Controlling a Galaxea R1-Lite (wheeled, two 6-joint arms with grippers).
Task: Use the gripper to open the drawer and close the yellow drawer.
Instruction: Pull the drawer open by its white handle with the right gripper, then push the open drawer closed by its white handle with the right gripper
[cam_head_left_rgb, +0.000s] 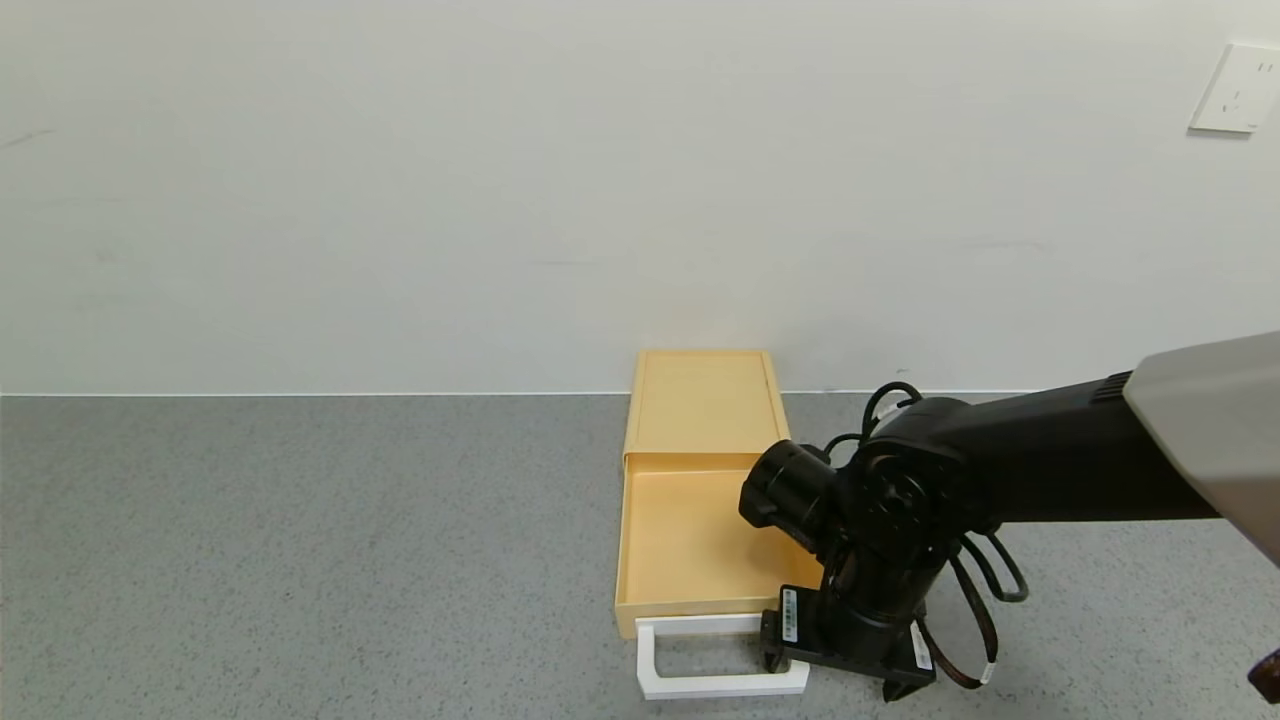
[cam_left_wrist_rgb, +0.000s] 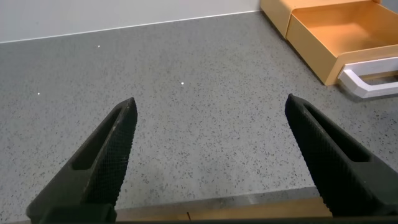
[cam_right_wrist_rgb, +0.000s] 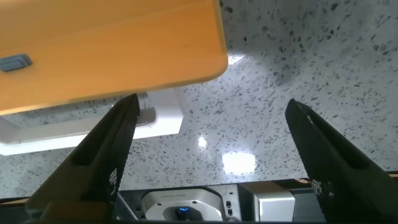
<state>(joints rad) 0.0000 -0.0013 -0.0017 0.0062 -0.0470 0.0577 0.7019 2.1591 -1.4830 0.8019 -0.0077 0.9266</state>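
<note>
Grey speckled desk ran to a white wall. On it the shallow yellow plastic drawer stood pulled out of its flat case. It looked light, stiff and slick, best taken by its white loop handle. Beside that handle's right end, the right tool gaped wide, holding nothing; the left tool, parked apart, was equally spread and empty.

The desk is showing a grey speckled surface that is running up to the white wall along its far edge. A flat yellow case is lying directly on the desk, with its back end sitting against the far edge, right of centre. The drawer is standing pulled out of the case toward the near edge, and its white loop handle is lying close to the near edge.
</note>
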